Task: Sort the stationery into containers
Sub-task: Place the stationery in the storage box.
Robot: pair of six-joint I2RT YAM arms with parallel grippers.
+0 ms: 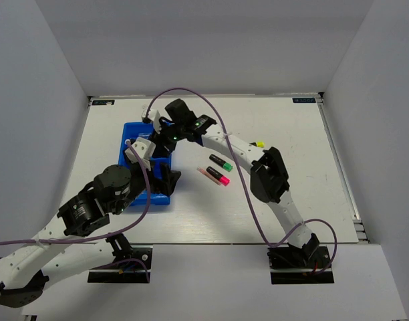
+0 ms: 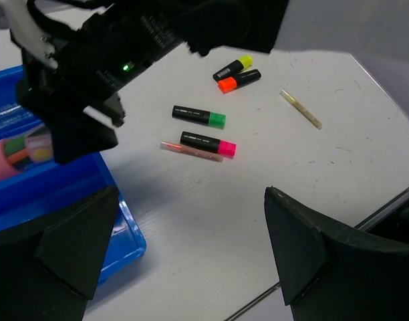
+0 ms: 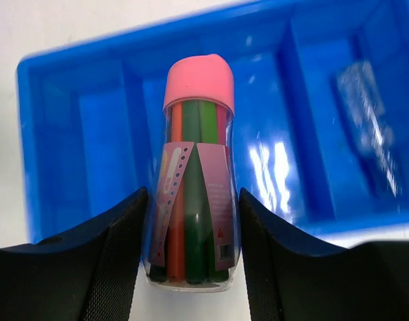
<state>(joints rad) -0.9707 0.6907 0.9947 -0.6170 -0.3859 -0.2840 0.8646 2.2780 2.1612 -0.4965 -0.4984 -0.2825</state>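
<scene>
My right gripper (image 3: 192, 221) is shut on a clear tube with a pink cap (image 3: 194, 160) that holds orange and green pens. It holds the tube over a compartment of the blue tray (image 3: 77, 73). In the top view this gripper (image 1: 156, 137) is over the tray (image 1: 132, 128). My left gripper (image 2: 191, 257) is open and empty, over the tray's near right corner (image 2: 121, 234); it also shows in the top view (image 1: 166, 179). On the table lie a green-capped highlighter (image 2: 199, 116), a pink-capped one (image 2: 208, 142), a thin pink stick (image 2: 190, 150), a yellow-capped one (image 2: 232, 67), an orange-capped one (image 2: 239, 80) and a pale-yellow stick (image 2: 301, 109).
A clear shiny item (image 3: 368, 134) lies in another tray compartment to the right of the tube. The right arm (image 1: 241, 150) stretches across the table above the loose highlighters (image 1: 220, 170). White walls enclose the table on three sides.
</scene>
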